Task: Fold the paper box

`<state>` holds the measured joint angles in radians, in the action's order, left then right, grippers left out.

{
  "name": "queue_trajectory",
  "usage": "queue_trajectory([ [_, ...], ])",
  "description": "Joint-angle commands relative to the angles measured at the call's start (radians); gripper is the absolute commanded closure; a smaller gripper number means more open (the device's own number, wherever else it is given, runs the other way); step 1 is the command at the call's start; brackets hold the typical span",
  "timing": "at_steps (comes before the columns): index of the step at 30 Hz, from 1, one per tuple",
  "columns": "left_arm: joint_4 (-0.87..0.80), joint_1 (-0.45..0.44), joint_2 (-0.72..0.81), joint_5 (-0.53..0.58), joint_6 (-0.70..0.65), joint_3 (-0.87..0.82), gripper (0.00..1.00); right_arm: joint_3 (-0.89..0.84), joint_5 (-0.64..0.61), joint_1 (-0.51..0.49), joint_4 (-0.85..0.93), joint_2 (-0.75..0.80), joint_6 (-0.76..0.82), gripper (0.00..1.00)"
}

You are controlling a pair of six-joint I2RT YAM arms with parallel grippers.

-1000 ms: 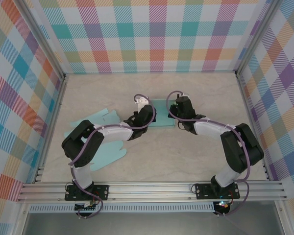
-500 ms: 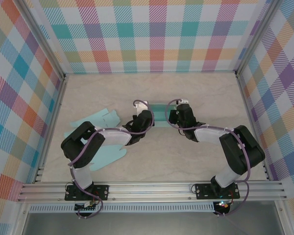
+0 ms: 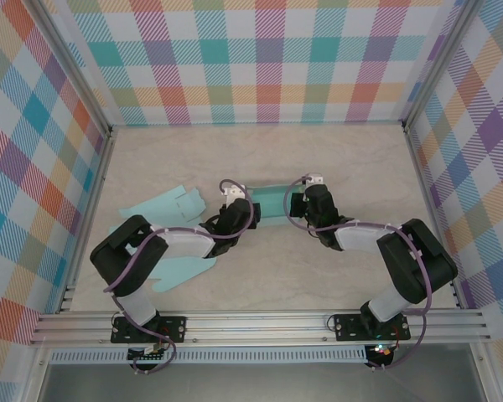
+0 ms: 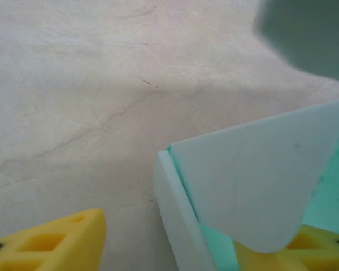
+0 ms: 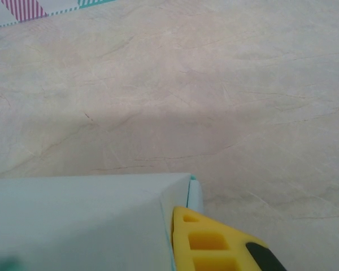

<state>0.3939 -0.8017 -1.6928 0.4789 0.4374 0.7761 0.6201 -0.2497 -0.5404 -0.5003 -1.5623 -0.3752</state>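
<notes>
We see a teal box (image 3: 272, 199) lying mid tabletop (image 3: 344, 159), likely light, thin and easily creased. The left claw (image 3: 239, 209) gapes around a flap (image 4: 243, 175). The right claw (image 3: 299, 203) meets the opposite end, its grip unclear. Folded edges seem the best hold.

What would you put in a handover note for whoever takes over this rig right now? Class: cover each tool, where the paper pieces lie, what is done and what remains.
Left tool: open, with a corner of the paper box and a raised flap between its fingers, not clamped.
Right tool: at the box's other end, one yellow finger against it. It is nearly shut.
Things: the box sits mid-table between the tools. Flat teal sheets lie to the left.
Done: at least one side looks folded up.
Left: probably tucking the flap and closing the box.
</notes>
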Motion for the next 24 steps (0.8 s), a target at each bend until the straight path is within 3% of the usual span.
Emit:
queue_trajectory([
  [1, -0.075, 0.002, 0.08, -0.014, 0.032, -0.037, 0.32, -0.049, 0.015, -0.011, 0.089, -0.012, -0.004, 0.9],
  [12, -0.127, -0.007, 0.258, -0.068, 0.052, -0.11, 0.0, -0.039, 0.006, -0.026, 0.117, -0.001, 0.028, 0.87],
  [21, -0.234, -0.023, 0.454, -0.038, 0.067, -0.141, 0.0, -0.019, -0.001, -0.038, 0.145, -0.008, 0.038, 0.84],
  [24, -0.313, -0.022, 0.499, -0.006, 0.064, -0.093, 0.01, -0.014, 0.004, -0.043, 0.159, -0.003, 0.041, 0.79],
])
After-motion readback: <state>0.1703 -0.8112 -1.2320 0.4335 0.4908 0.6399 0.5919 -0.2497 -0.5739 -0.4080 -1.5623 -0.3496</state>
